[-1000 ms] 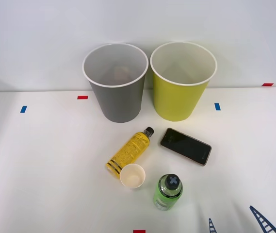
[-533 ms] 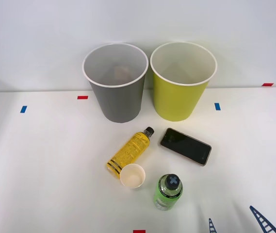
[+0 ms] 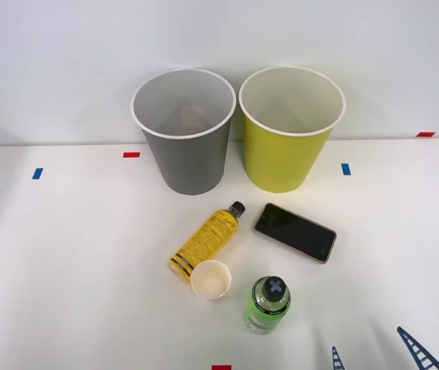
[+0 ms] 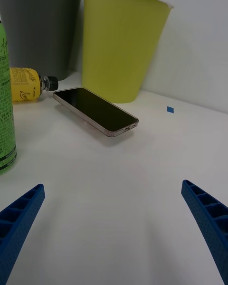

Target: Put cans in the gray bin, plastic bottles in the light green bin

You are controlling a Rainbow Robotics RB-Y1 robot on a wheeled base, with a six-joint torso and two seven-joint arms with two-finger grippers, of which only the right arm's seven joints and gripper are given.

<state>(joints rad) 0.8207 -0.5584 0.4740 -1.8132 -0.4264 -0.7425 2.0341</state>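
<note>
Labels on both plastic bottles (image 3: 206, 243) — print too small to read.

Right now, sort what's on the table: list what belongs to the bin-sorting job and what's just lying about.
Job:
gray bin
light green bin
yellow-label bottle, lying down
green-label bottle, upright

Lying about:
phone
paper cup

The right hand (image 4: 114, 228) hangs low over the bench, its blue ribbed fingers (image 4: 19, 218) spread wide (nothing between them).

We see our claw (image 4: 114, 228) spread wide over the counter (image 4: 142, 180), a phone (image 4: 95, 110) lying before the light green bin (image 4: 123, 42).
</note>
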